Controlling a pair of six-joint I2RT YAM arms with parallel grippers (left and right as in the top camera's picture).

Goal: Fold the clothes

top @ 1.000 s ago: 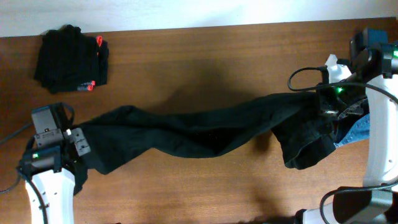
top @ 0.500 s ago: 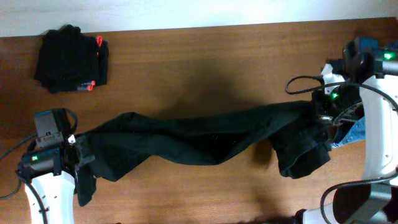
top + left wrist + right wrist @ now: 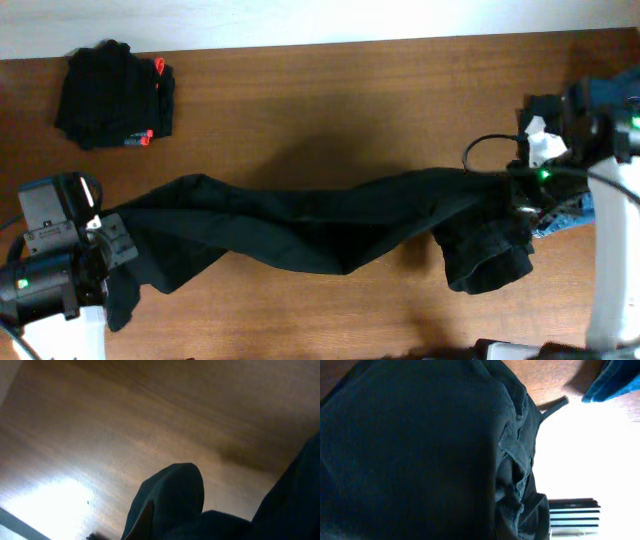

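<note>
Both my jaws are shut tight on the black jeans (image 3: 320, 225), one pair at each end. My left jaws pinch the end near the left edge of the surface (image 3: 400, 90), and a flap of the cloth hangs down just beside them. My right jaws grip the opposite end on the right side, where the fabric bunches into a thick, drooping fold. Between the two grips the jeans run as one long, twisted band across the middle of the surface, sagging a little at the centre.

From my left wrist I see only a dark hump of fabric low in the view, with bare wood beyond it. From my right wrist the black cloth fills nearly everything, and a narrow strip like a belt loop shows on it.

Some blue denim (image 3: 578, 208) lies just beside the right end of the jeans, partly hidden under my right arm. Well apart, in the far left corner, sits a folded black garment (image 3: 110, 95) with small red tags (image 3: 160, 67) at its edge.
</note>
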